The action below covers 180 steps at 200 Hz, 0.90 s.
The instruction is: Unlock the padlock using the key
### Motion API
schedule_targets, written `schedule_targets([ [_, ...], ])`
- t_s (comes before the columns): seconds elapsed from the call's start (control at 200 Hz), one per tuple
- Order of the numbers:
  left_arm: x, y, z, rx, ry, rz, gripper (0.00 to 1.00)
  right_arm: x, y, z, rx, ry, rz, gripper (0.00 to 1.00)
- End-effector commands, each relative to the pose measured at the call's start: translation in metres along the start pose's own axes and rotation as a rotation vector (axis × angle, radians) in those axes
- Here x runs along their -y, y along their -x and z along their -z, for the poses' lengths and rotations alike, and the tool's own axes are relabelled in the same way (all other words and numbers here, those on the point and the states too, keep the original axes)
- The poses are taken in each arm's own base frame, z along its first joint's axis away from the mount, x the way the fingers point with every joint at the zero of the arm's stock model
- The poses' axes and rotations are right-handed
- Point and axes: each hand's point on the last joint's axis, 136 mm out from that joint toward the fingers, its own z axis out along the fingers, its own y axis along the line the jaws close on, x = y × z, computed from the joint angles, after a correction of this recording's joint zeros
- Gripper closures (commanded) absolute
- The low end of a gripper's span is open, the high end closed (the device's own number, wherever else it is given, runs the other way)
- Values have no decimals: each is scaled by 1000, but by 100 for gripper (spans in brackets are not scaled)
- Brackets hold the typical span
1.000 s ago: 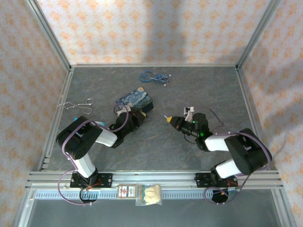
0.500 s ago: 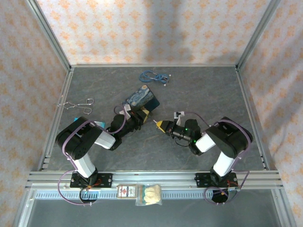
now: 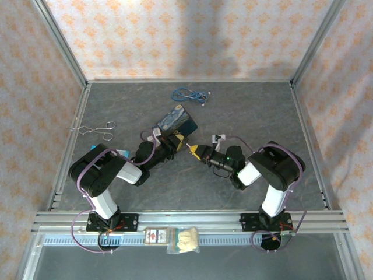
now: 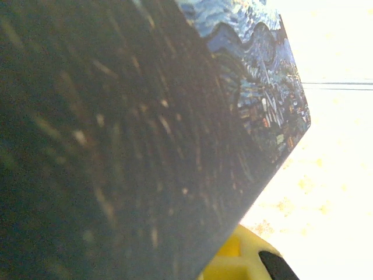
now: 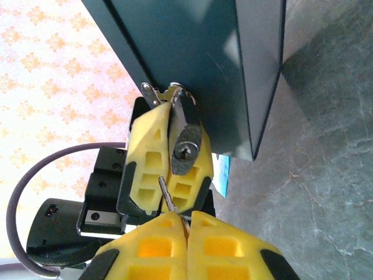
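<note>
My left pincer (image 5: 170,119), its yellow moulded-plastic fingers closed, gripped the small dark metal padlock (image 5: 186,146). The padlock hung at the silvery hasp of a blue-and-yellow painted tin box (image 3: 175,119), which sat tilted on the grey marbled tabletop (image 3: 245,111). Its long axis ran from the tin toward my right pincer (image 5: 187,217), with the round keyhole end facing it. That pincer pinched the thin flat metal key (image 5: 168,198), blade aimed lengthwise at the padlock, tip just short of the keyhole.
</note>
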Motion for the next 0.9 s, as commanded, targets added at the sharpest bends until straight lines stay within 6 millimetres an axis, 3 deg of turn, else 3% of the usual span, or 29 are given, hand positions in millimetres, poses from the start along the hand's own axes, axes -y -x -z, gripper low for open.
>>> schedule_targets([
  [0.0,25,-2,0,-13,-94,1,100,-11,6,-6,22,45,49,100],
  [0.29,24,-2,3,-9,-87,-9,100,2,10,-3,58,-3,39,100],
  [0.896,23,-2,4,-5,-85,-11,100,6,7,5,66,-20,35,100],
])
